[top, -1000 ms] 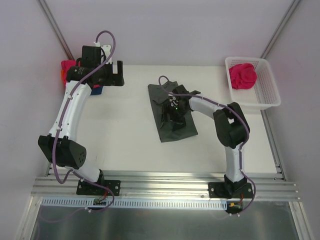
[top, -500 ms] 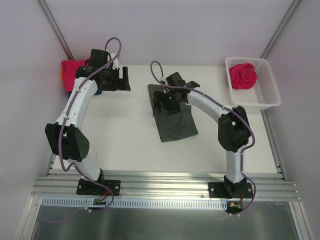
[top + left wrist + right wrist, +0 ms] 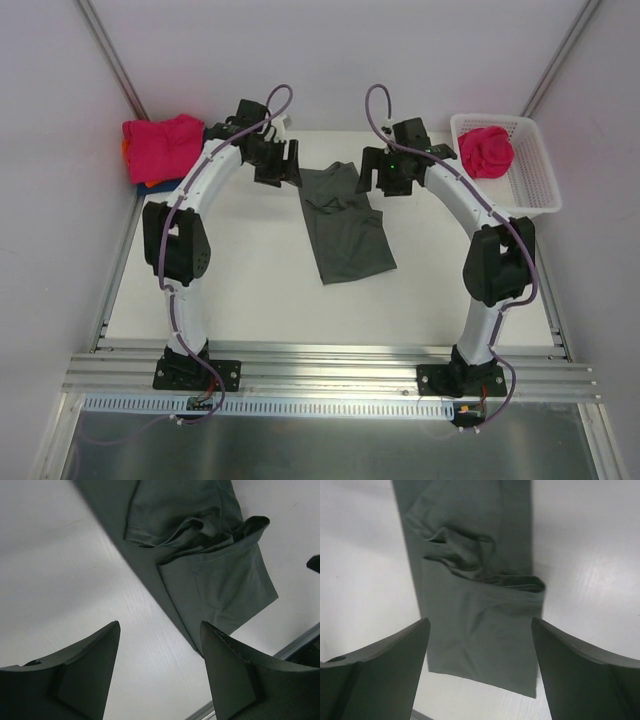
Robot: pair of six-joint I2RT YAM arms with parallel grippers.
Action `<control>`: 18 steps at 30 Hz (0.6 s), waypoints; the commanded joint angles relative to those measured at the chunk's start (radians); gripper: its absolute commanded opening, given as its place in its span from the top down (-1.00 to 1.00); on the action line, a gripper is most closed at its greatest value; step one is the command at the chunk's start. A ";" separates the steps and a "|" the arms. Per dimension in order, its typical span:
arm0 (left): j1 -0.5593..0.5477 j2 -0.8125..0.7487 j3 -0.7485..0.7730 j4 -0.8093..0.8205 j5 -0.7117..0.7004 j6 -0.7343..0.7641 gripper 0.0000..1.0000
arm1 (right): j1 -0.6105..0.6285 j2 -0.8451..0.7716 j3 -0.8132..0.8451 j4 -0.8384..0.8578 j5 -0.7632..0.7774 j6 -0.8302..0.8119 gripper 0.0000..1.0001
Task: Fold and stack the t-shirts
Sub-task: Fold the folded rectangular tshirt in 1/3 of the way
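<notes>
The dark grey shirt (image 3: 345,225) lies flat on the table (image 3: 240,270) as a long folded strip, rumpled at its far end. The left gripper (image 3: 280,165) hangs at that end's 9 o'clock and the right gripper (image 3: 378,178) at its 3 o'clock, both spread wide and holding nothing. Farther off, a pink shirt pile (image 3: 160,145) sits at 10 o'clock, and a basket (image 3: 540,195) holding another pink shirt (image 3: 486,150) at 2 o'clock.
</notes>
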 commanded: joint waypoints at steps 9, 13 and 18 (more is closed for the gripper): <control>-0.048 0.162 0.097 0.019 0.110 -0.041 -0.34 | -0.078 0.044 -0.140 -0.014 -0.031 -0.019 -0.74; -0.059 0.207 0.100 0.024 0.139 -0.045 -0.33 | -0.092 0.062 -0.203 -0.022 -0.031 -0.014 -0.74; -0.071 0.257 0.123 0.028 0.148 -0.053 -0.33 | -0.120 0.059 -0.251 -0.021 -0.020 -0.026 -0.75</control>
